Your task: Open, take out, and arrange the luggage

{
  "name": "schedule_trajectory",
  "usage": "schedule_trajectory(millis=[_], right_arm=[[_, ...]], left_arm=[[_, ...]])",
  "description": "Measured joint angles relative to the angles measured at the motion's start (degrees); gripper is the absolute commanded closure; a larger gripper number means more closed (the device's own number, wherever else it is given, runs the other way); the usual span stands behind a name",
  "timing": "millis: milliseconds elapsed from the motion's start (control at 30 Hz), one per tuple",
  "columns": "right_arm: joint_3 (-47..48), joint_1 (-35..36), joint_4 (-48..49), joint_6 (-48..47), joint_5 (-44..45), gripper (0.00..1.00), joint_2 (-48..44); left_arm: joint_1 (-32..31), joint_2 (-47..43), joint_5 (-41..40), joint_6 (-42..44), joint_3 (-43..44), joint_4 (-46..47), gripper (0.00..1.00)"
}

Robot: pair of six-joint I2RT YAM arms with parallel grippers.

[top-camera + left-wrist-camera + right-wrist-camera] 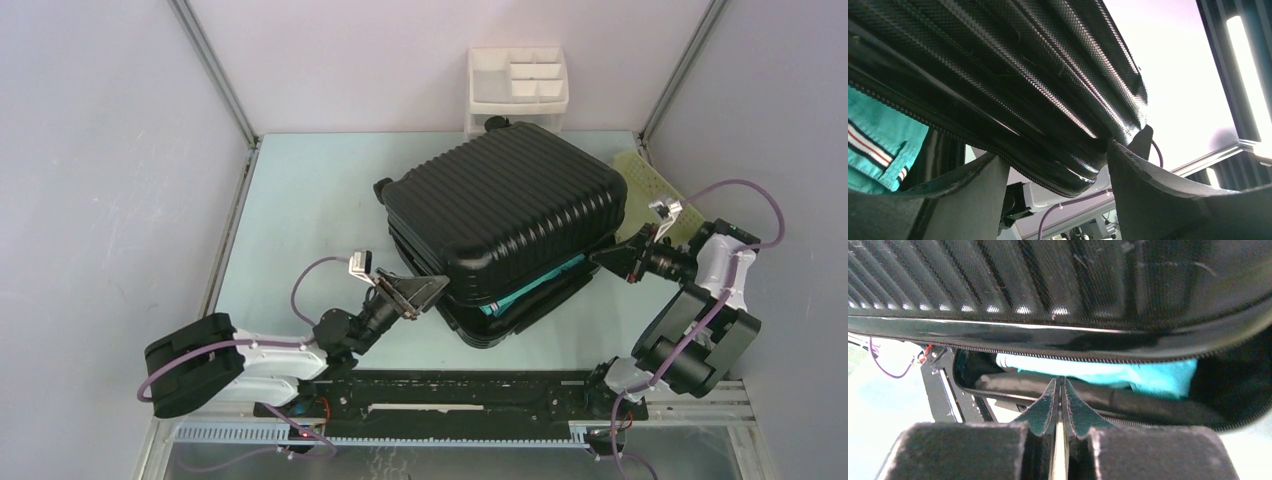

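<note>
**Top external**
- Item 1: the luggage (500,215). It lies flat on the table (300,220), right of centre and reaching back to the far edge. The ribbed lid is raised a little along its near side.
- Item 2: teal garment (530,285), showing in the gap under the lid.
- Item 3: left gripper (425,292), at the lid's near-left corner.
- Item 4: right gripper (605,258), at the case's right side, level with the gap.
- Item 5: white drawer organizer (518,90), at the far edge just behind the case.
- Item 6: perforated basket (655,185), toward the far-right corner beside the case.

**Left wrist**
- The left gripper (1063,160) has its jaws set wide.
- The luggage (1038,90) has its lid corner and zip rim between the 2 fingers (1148,190). Both appear to press on it, so this is judged a hold on the lid.
- The teal garment (878,135) shows below the rim, with a striped trim.

**Right wrist**
- The right gripper (1060,385) has its jaws closed tip to tip, with nothing between them.
- It points into the opening of the luggage (1048,285), toward the teal garment (1108,372).

**Hazards, as judged**
1. The hold sits on 1 rounded, glossy corner. If it slips, the lid would drop onto the right fingertips.
2. Lifting from 1 corner could swing the case into the basket or organizer.
3. The garment lies near the zip teeth and could snag as it is pulled out.
</note>
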Motion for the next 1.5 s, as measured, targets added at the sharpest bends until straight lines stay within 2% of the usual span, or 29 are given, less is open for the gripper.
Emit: schedule_trajectory(millis=[167,300,400,500,733,900,1067,1200,1300,1400,1500], right_arm=[[-0.7,3.5,0.09,-3.87,-7.15,0.98,2.64],[-0.17,7.23,0.11,-4.63,-9.64,0.98,5.68],[1.22,9.35,0.04,-4.35,-9.94,0.98,6.03],[2.82,9.53,-0.31,-3.26,-10.03,0.97,5.99],[5.55,9.01,-0.15,-0.61,-9.64,0.95,5.99],[7.48,9.53,-0.2,1.14,-9.35,0.95,5.99],[10.75,10.73,-0.24,4.02,-9.31,0.95,5.99],[13.75,12.0,-0.37,6.45,-9.31,0.95,5.99],[16.26,13.07,-0.5,8.24,-9.33,0.94,5.99],[19.45,14.43,-0.61,10.25,-9.38,0.93,5.99],[23.04,16.31,-0.57,12.48,-9.42,0.93,6.03]], left_arm=[[0.48,-1.73,0.31,1.46,0.72,-0.7,0.23],[0.66,-3.96,0.63,1.95,0.7,-3.23,0.15],[0.68,-9.16,0.96,2.71,0.7,-10.56,0.06],[0.81,-18.03,1.05,4.83,0.72,-21.57,0.01],[1.31,-37.31,2.51,14.78,4.94,-54.47,0.01],[1.29,-44.48,3.37,28.65,14.56,-80.08,0.02],[-1.18,-44.96,0.28,47.3,24.92,-93.0,0.0],[-6.51,-41.86,-5.92,63.82,30.12,-96.65,0.0],[-10.45,-38.86,-12.39,77.24,30.71,-95.91,0.0],[-13.27,-36.92,-16.96,88.37,27.43,-88.83,0.0],[-14.82,-34.62,-21.4,97.68,20.92,-77.29,0.0]])
